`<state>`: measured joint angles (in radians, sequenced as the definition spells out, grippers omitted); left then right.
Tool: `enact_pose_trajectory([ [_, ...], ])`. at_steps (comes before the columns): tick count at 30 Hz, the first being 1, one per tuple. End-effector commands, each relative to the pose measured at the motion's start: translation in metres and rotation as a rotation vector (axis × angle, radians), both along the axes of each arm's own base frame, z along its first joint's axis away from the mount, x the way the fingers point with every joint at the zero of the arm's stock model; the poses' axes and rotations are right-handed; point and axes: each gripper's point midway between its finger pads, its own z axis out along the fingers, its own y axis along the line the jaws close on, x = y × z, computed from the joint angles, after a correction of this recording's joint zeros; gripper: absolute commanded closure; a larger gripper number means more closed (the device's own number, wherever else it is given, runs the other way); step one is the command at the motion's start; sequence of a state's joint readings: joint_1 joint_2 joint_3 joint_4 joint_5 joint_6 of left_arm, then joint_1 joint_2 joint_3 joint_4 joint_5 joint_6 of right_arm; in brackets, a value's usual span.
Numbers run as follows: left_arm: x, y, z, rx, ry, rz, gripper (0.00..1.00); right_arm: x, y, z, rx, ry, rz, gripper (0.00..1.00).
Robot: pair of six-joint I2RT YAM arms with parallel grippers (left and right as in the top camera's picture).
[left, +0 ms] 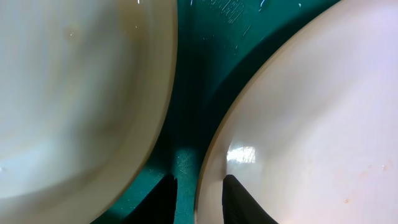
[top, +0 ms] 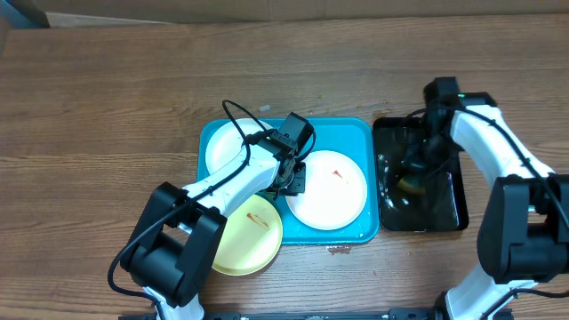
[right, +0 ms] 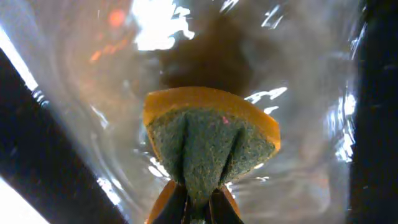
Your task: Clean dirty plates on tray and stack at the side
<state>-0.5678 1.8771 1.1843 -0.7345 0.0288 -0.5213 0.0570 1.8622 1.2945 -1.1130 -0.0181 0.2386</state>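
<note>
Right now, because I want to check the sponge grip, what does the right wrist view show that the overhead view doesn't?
Only the right wrist view: the sponge folded, green scouring face out, pinched in the right pincer over a wet, shiny surface. Only the overhead view: the turquoise tray, a partly hidden white plate, a smeared white plate, a smeared yellow-green plate, and the left pincer. Both: the sponge at the black tray.

Brown wooden table with turquoise tray just beside black tray.
</note>
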Motion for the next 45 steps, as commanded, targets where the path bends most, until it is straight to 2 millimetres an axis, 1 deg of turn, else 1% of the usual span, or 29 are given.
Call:
enact_pose_trajectory([
  [1,-0.001,0.003,-0.007,0.012,0.015,0.004,0.73,0.003,0.012,0.004,-0.024,-0.013,0.048,0.96],
  [4,-0.001,0.003,-0.007,0.012,0.015,0.003,0.73,-0.002,0.017,0.005,-0.025,0.005,0.066,0.96],
  [6,-0.001,0.003,-0.007,0.012,0.015,0.003,0.73,-0.004,0.016,0.005,-0.030,0.014,0.067,0.96],
  [9,-0.001,0.003,-0.007,0.012,0.015,0.004,0.73,0.000,0.016,0.004,-0.030,-0.002,0.065,0.96],
  [11,-0.001,0.003,-0.007,0.011,0.014,0.004,0.73,0.003,0.021,0.004,-0.006,-0.011,0.002,0.96],
  [12,-0.001,0.003,-0.007,0.011,0.014,0.004,0.74,0.002,0.027,0.005,0.030,-0.005,-0.010,0.96],
  [13,-0.001,0.003,-0.007,0.011,0.014,0.004,0.74,0.000,0.029,0.005,0.037,0.000,0.026,0.96],
  [14,-0.001,0.003,-0.007,0.012,0.014,0.004,0.74,-0.003,0.024,0.005,0.005,0.009,0.058,0.96],
  [16,-0.001,0.003,-0.007,0.012,0.015,0.004,0.74,-0.005,0.014,0.005,-0.054,0.016,0.000,0.96],
  [17,-0.002,0.004,-0.007,0.013,0.017,0.004,0.74,-0.003,0.016,0.004,-0.043,0.009,-0.035,0.96],
  [18,-0.002,0.004,-0.007,0.014,0.017,0.003,0.74,-0.002,0.016,0.004,-0.038,0.006,-0.027,0.96],
  [20,-0.002,0.004,-0.007,0.014,0.017,0.003,0.74,-0.001,0.009,0.004,-0.073,0.002,0.000,0.96],
  [21,-0.002,0.004,-0.007,0.014,0.017,0.003,0.74,0.000,0.008,0.004,-0.073,-0.003,-0.004,0.96],
  [23,-0.002,0.004,-0.007,0.014,0.017,0.003,0.74,0.004,0.015,0.004,-0.033,-0.018,-0.013,0.96],
  [27,-0.002,0.004,-0.007,0.014,0.017,0.003,0.74,0.001,0.016,0.003,-0.028,-0.008,-0.014,0.96],
  [30,-0.002,0.004,-0.007,0.014,0.017,0.003,0.74,-0.005,0.015,-0.006,-0.029,0.006,-0.014,0.96],
  [32,-0.002,0.004,-0.007,0.014,0.017,0.004,0.74,-0.006,0.015,-0.015,-0.028,-0.005,-0.014,0.96],
  [33,-0.002,0.004,-0.007,0.013,0.017,0.004,0.74,-0.006,0.015,-0.018,-0.027,-0.012,-0.014,0.89],
  [34,-0.002,0.004,-0.007,0.013,0.016,0.004,0.74,-0.006,0.015,-0.020,-0.027,-0.014,-0.014,0.69],
  [35,-0.002,0.003,-0.007,0.013,0.016,0.004,0.74,-0.006,0.015,-0.021,-0.027,-0.014,-0.014,0.55],
  [36,-0.002,0.003,-0.007,0.013,0.016,0.004,0.73,-0.006,0.015,-0.022,-0.027,-0.015,-0.014,0.47],
  [37,-0.002,0.003,-0.007,0.013,0.016,0.004,0.73,-0.006,0.014,-0.022,-0.028,-0.017,-0.014,0.35],
  [38,-0.002,0.004,-0.007,0.013,0.017,0.004,0.74,-0.004,0.014,-0.022,-0.027,-0.024,-0.015,0.28],
  [39,-0.002,0.004,-0.007,0.013,0.017,0.004,0.73,-0.002,0.014,-0.022,-0.029,-0.032,-0.015,0.25],
  [41,-0.002,0.004,-0.007,0.013,0.017,0.004,0.73,0.004,0.014,-0.024,-0.030,-0.058,-0.016,0.22],
  [42,-0.002,0.004,-0.007,0.013,0.017,0.004,0.73,0.004,0.014,-0.024,-0.029,-0.062,-0.016,0.23],
  [45,-0.002,0.004,-0.007,0.013,0.017,0.004,0.73,0.004,0.014,-0.025,-0.029,-0.062,-0.038,0.31],
])
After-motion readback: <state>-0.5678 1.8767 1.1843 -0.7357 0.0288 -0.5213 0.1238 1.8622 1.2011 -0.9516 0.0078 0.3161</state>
